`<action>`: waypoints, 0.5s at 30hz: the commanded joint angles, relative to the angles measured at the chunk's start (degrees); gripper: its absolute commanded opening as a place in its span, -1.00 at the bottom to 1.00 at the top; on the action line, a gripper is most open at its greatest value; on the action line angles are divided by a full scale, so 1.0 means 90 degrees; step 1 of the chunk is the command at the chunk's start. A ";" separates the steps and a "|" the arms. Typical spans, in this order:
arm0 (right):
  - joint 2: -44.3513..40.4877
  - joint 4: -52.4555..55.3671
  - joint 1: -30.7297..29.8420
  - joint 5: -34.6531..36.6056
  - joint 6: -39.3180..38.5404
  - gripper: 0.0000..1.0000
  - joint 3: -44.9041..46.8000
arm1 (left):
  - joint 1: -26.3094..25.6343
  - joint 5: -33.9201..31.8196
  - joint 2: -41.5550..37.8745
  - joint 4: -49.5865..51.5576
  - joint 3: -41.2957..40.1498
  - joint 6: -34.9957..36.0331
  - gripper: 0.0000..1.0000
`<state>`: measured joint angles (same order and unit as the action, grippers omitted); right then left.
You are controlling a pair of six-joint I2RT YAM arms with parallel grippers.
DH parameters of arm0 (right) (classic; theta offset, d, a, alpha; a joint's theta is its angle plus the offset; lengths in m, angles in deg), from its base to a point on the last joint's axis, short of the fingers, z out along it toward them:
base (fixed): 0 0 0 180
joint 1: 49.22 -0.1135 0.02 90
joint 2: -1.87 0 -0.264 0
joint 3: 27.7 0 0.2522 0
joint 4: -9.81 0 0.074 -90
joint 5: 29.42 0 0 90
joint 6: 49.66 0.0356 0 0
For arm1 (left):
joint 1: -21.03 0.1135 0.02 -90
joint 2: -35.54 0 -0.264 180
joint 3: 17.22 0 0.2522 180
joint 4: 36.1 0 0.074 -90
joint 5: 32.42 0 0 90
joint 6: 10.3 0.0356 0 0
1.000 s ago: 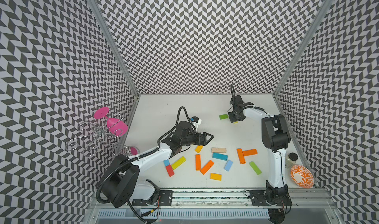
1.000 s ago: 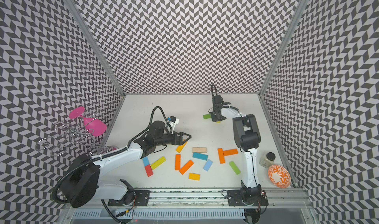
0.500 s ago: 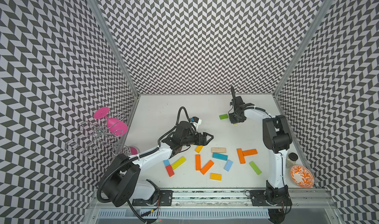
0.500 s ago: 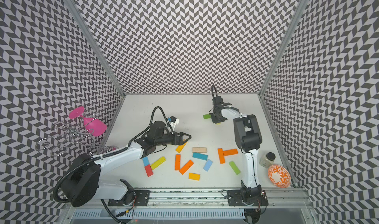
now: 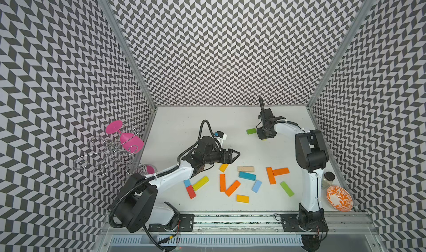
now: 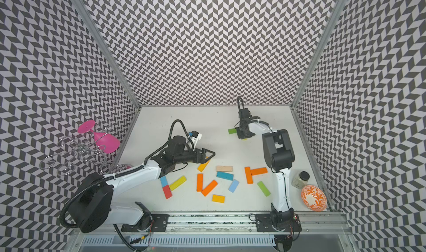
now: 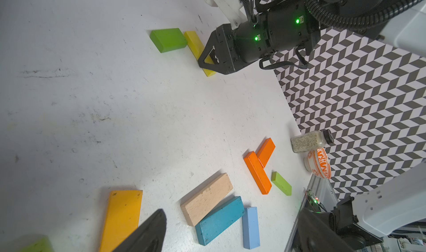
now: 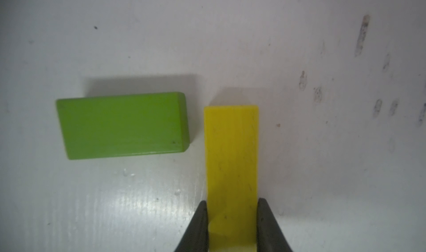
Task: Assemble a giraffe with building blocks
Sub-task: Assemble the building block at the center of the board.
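Observation:
Far back on the white table, my right gripper points down and is shut on a yellow block; its fingertips press both long sides. A green block lies flat just beside it, not touching. My left gripper hovers open and empty over an amber block mid-table. Loose blocks lie toward the front: wood, teal, an orange T, an orange V, light blue.
More blocks lie near the front: yellow, blue and red, yellow-orange, green. A spice jar and an orange patterned bowl sit at the right edge. A wire rack with pink glasses stands left.
The right gripper has closed its jaws onto the yellow block. The left arm and the loose blocks have not moved.

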<state>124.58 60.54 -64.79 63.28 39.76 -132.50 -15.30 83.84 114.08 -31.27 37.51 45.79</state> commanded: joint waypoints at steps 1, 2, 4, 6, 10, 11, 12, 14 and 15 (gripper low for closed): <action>0.0022 -0.0013 -0.0139 -0.0096 0.0108 -0.51 -0.0174 | -0.0015 0.0053 0.0023 -0.0133 0.0187 0.0094 0.80; 0.0029 -0.0006 -0.0154 -0.0107 0.0123 -0.49 -0.0191 | -0.0015 0.0054 0.0021 -0.0131 0.0184 0.0093 0.80; 0.0032 0.0013 -0.0181 -0.0112 0.0139 -0.42 -0.0211 | -0.0015 0.0051 0.0010 -0.0131 0.0175 0.0090 0.80; 0.0003 0.0032 -0.0186 -0.0076 0.0183 -0.28 -0.0216 | -0.0020 0.0053 0.0003 -0.0122 0.0174 0.0089 0.80; -0.0085 0.0083 -0.0184 0.0046 0.0201 -0.09 -0.0216 | -0.0015 0.0051 -0.0019 -0.0102 0.0167 0.0090 0.80; -0.0105 0.0105 -0.0184 0.0070 0.0207 -0.08 -0.0211 | -0.0015 0.0051 -0.0032 -0.0109 0.0167 0.0096 0.80; -0.0118 0.0111 -0.0187 0.0088 0.0202 -0.09 -0.0207 | -0.0015 0.0051 -0.0034 -0.0111 0.0168 0.0095 0.80; -0.0153 0.0121 -0.0174 0.0082 0.0211 -0.10 -0.0173 | -0.0016 0.0051 -0.0040 -0.0102 0.0172 0.0094 0.80; -0.0158 0.0121 -0.0164 0.0071 0.0215 -0.13 -0.0162 | -0.0017 0.0060 -0.0044 -0.0094 0.0174 0.0102 0.80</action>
<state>124.58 61.67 -66.34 63.24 41.22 -133.03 -15.30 83.86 114.08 -31.29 37.86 45.79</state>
